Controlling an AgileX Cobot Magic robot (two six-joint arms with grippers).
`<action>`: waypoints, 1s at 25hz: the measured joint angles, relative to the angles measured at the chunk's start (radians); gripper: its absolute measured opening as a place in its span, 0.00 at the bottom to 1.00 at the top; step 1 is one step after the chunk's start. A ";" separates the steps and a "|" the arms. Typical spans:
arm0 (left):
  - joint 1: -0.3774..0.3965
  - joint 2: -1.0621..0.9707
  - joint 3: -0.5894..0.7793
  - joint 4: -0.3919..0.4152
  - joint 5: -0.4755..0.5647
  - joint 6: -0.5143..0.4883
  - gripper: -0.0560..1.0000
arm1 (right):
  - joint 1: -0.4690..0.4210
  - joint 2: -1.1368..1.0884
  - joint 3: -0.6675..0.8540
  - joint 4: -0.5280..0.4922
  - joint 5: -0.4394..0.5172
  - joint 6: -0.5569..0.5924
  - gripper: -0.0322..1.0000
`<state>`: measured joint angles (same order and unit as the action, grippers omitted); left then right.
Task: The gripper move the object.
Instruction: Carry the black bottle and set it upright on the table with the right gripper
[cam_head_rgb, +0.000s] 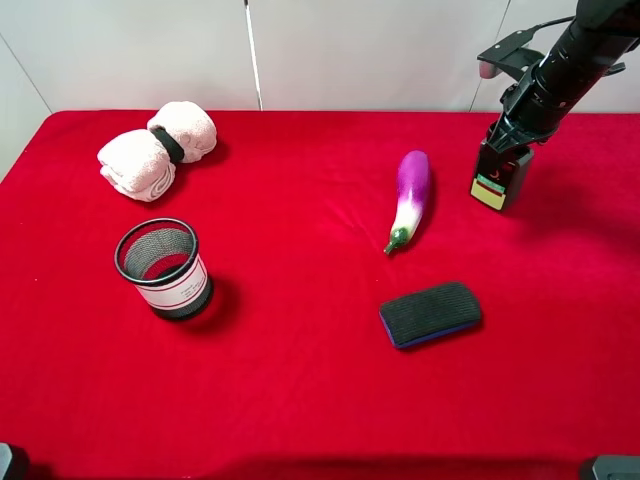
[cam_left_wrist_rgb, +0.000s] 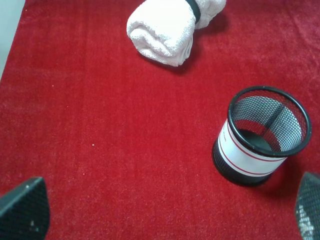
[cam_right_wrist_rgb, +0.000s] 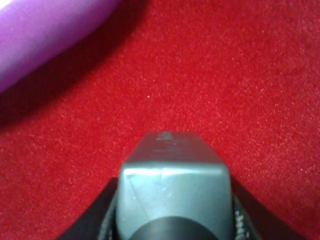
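- right gripper (cam_head_rgb: 508, 142) clenched on the object (cam_head_rgb: 497, 182) at its top, near the eggplant (cam_head_rgb: 411, 195), at its 3 o'clock
- left gripper (cam_left_wrist_rgb: 165, 210) spread wide, grasping nothing, over red cloth (cam_left_wrist_rgb: 100, 140)

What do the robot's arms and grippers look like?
The right arm is black, built of cylindrical segments, and carries a dark angular bracket. The right gripper is black too. The left gripper shows only two dark grey fingertips with a fine dotted texture.
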<state>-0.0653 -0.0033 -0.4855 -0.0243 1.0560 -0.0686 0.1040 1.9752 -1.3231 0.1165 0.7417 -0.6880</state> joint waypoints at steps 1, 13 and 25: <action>0.000 0.000 0.000 0.000 0.000 0.000 0.98 | 0.000 0.000 0.000 0.000 0.004 0.000 0.31; 0.000 0.000 0.000 0.000 0.000 0.000 0.98 | 0.000 0.000 0.000 0.000 0.027 0.022 0.31; 0.000 0.000 0.000 0.000 0.000 0.000 0.98 | 0.000 0.000 0.000 0.000 0.027 0.024 0.32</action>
<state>-0.0653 -0.0033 -0.4855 -0.0243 1.0560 -0.0686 0.1040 1.9752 -1.3231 0.1165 0.7689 -0.6636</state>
